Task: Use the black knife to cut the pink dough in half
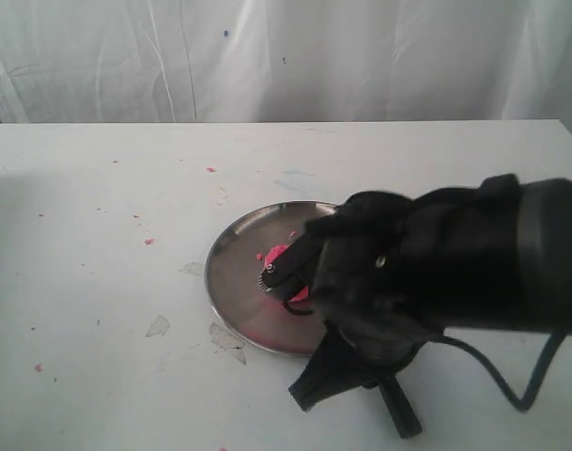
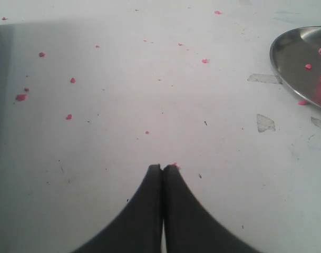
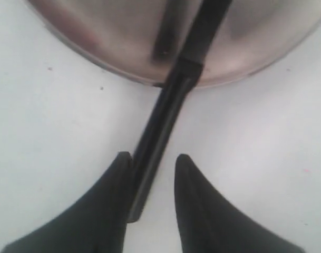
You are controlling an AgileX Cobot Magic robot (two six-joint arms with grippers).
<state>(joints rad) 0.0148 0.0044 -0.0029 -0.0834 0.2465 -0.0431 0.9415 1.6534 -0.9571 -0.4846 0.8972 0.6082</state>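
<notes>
right gripper (image 3: 153,157): jaws apart, knife (image 3: 165,113) handle below them, touching neither finger
knife: across plate (image 3: 97,31) rim
left gripper (image 2: 162,167): closed, empty
dough (image 1: 277,254): on plate

No writing, label or number can be read anywhere.

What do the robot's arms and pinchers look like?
The right arm is chunky and black, with a thin black cable looping beneath it. The left gripper and right gripper each have two smooth black fingers that taper to rounded tips.
</notes>
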